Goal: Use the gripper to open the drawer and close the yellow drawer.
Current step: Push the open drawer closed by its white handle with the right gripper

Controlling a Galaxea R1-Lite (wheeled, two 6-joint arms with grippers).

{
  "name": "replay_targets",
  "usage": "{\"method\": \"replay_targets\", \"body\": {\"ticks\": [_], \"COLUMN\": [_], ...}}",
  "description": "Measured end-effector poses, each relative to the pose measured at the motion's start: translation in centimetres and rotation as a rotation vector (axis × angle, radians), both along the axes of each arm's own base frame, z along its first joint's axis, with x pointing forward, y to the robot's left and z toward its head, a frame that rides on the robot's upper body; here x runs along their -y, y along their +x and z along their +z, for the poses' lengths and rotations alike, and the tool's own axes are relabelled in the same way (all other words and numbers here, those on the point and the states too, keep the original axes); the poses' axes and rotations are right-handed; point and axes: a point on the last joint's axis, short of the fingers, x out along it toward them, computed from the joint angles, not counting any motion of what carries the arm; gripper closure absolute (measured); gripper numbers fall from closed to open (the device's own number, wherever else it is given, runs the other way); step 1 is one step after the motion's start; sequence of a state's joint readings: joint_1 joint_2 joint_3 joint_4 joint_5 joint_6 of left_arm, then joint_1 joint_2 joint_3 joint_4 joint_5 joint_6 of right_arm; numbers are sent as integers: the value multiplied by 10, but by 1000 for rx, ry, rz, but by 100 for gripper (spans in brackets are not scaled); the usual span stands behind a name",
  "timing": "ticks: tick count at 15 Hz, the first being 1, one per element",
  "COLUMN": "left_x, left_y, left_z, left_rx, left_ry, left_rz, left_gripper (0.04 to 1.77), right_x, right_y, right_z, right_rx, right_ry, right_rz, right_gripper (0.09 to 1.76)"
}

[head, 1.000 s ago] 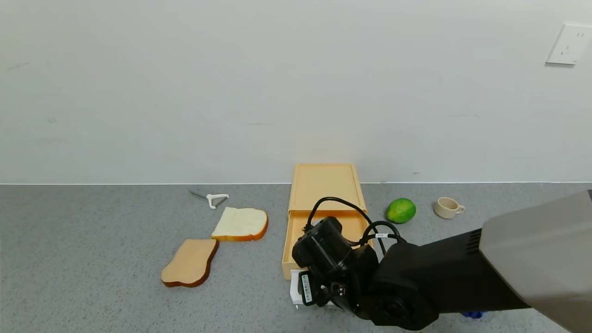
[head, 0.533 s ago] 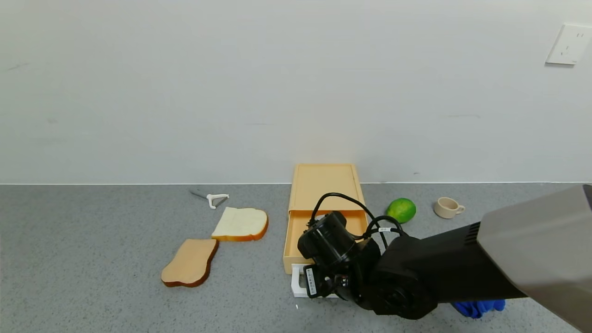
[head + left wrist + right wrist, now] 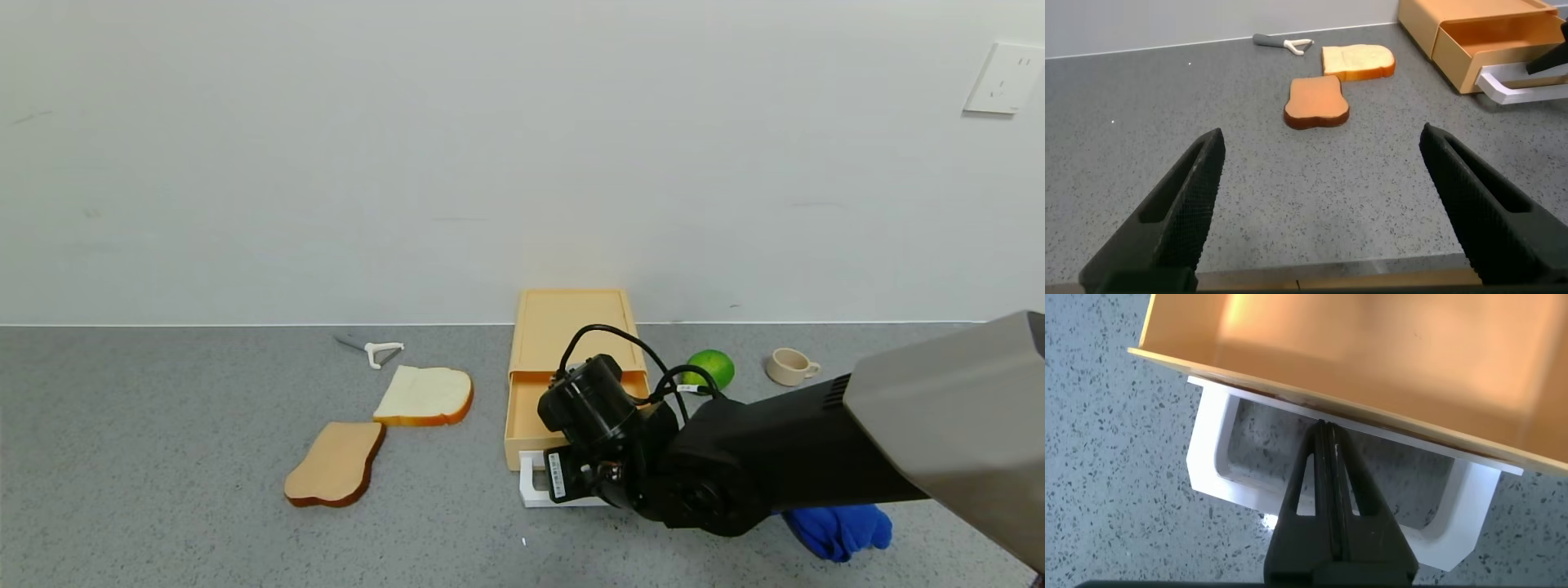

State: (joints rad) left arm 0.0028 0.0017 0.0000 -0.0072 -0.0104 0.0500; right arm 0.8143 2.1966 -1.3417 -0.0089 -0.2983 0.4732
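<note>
**One drawer part-open, right gripper in its handle**

One drawer (image 3: 545,420) is standing partly pulled out of its yellow box (image 3: 571,327) on the grey counter (image 3: 163,457), its tray showing nothing inside. The right gripper (image 3: 1327,457) is sitting with fingers pressed together inside the white loop handle (image 3: 1212,461), tips touching the drawer front. The left gripper (image 3: 1323,204) is hovering with fingers spread wide, gripping nothing.

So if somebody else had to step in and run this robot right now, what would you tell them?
Right gripper: shut, its tips poked inside the white handle loop, against the drawer front.
Left gripper: open, idle over bare counter, away from the job.
Done: drawer was opened; it is now partly pushed back toward its box.
Left: push until the drawer is flush, then withdraw the right gripper.
</note>
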Motion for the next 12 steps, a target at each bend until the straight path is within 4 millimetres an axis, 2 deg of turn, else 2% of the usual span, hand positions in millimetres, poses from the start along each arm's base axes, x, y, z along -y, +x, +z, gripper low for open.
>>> {"method": "replay_targets", "body": {"ticks": [12], "left_x": [0], "left_y": [0], "left_z": [0], "left_rx": [0], "left_ry": [0], "left_rz": [0], "left_gripper": [9], "right_x": [6], "right_y": [33], "right_z": [0], "right_rx": [57], "right_ry": [-1], "right_rz": [-24], "right_gripper": [173]}}
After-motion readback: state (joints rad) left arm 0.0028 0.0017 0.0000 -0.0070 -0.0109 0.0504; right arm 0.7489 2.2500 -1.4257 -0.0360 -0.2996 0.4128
